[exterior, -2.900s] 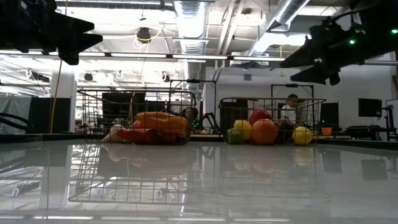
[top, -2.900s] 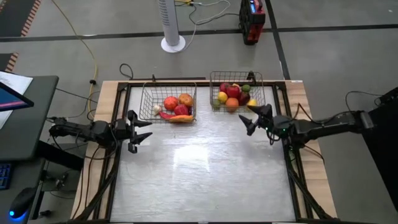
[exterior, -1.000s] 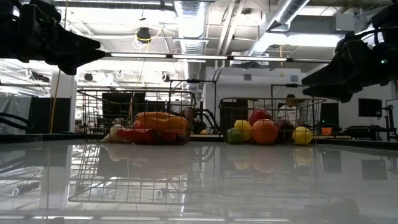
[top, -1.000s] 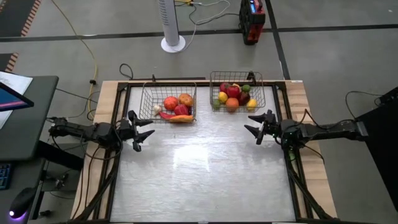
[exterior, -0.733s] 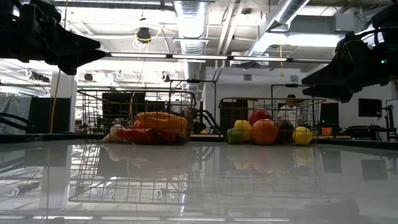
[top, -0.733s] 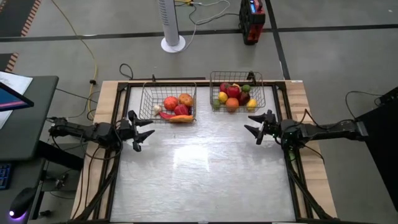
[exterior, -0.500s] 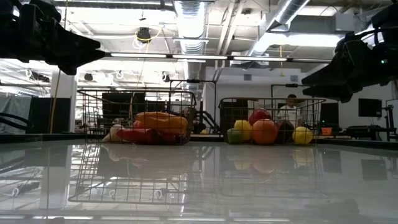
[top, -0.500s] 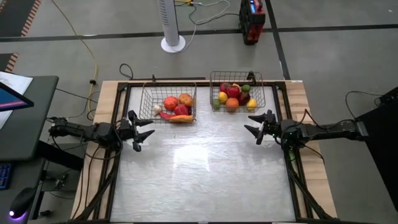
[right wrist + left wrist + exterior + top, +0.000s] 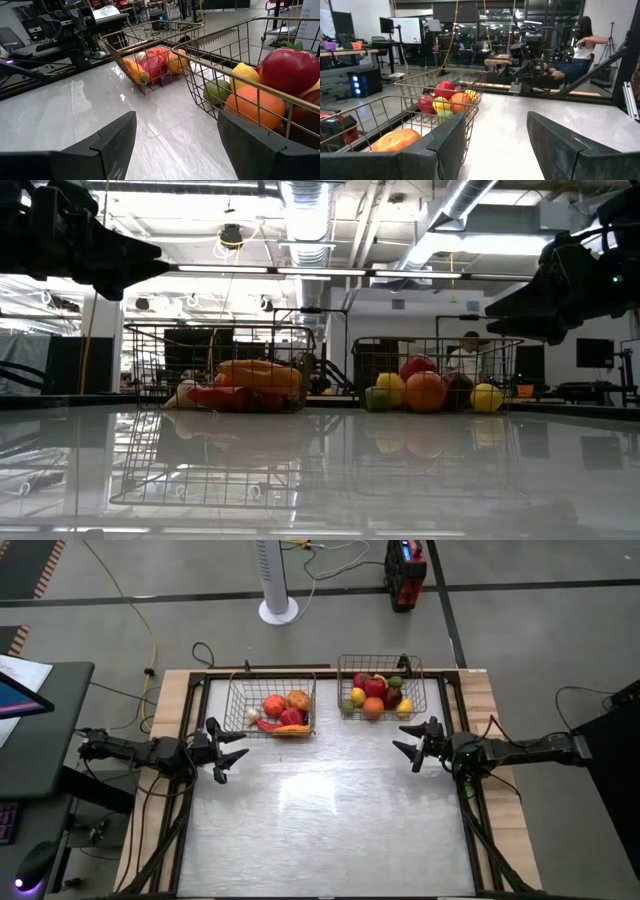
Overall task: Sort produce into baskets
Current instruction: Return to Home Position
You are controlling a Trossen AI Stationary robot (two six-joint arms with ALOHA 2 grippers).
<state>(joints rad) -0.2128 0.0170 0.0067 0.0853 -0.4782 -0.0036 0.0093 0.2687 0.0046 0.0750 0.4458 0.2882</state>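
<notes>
My gripper hangs open over the glossy white table. My two dark fingers are spread wide, with nothing between them. Just past one finger stands the near basket, holding a red apple, a lemon, a green lime and an orange. Farther off sits the far basket, with a carrot lying against red pieces. Across the table I see the other arm.
</notes>
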